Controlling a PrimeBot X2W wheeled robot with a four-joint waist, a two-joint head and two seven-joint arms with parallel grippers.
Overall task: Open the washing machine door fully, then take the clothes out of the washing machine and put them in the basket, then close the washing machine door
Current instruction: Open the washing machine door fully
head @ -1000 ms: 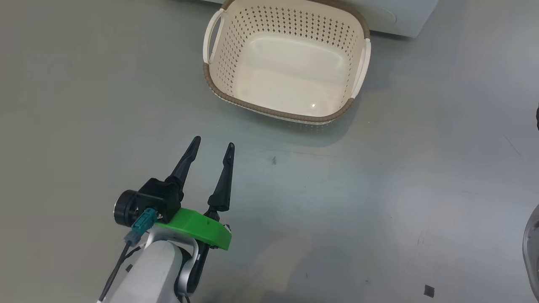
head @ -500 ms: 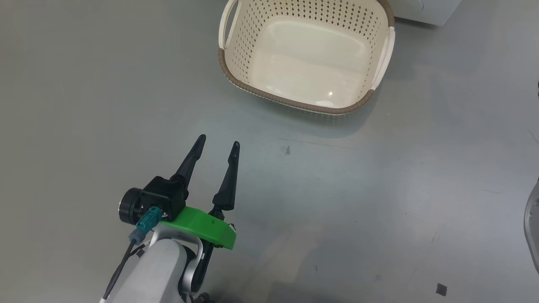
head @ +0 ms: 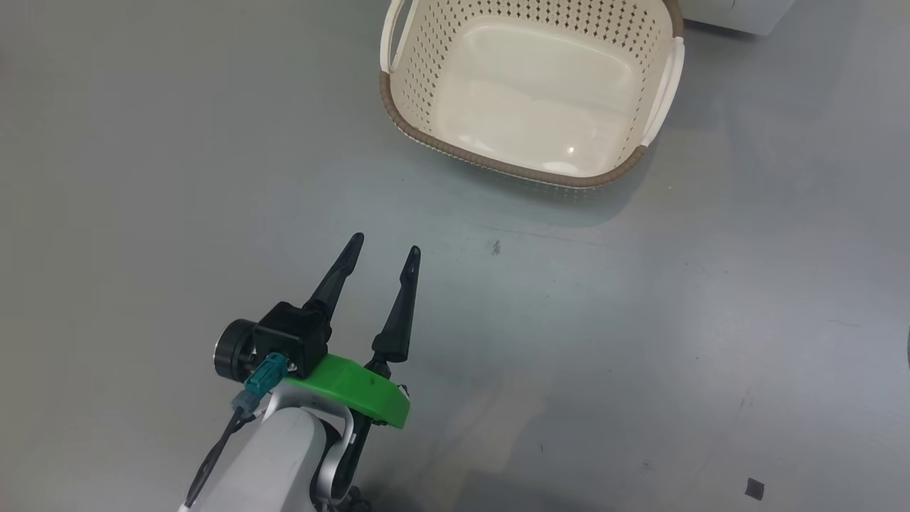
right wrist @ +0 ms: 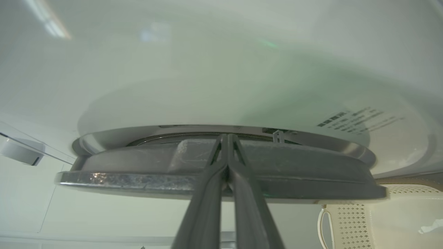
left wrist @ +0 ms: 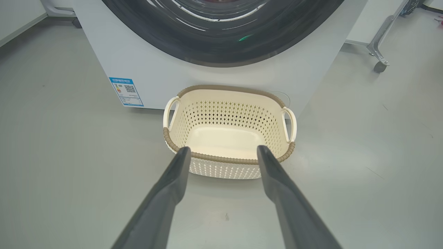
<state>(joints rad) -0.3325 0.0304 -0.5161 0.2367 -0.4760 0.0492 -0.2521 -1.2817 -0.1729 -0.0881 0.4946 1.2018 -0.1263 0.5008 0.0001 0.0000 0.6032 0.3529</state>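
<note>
The left pincer hangs released and empty above the grey floor, its two dark fingers spread apart. Ahead of it the empty basket stands on the floor just in front of the washing machine, below the glossy black rim of the washing machine door. A blue label sits low on the machine's front. The right pincer is clenched, fingers pressed together, its tips pointing at the door's edge. Whether they touch it cannot be told.
</note>
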